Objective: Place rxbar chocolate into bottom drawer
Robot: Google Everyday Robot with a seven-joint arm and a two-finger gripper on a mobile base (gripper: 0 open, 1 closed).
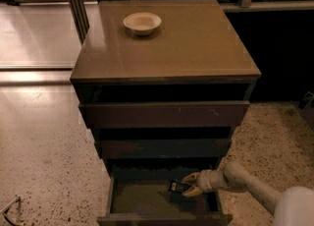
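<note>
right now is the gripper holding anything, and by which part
The gripper holds the rxbar chocolate by its right end; the rest sticks out to the left, over the open bottom drawer.
</note>
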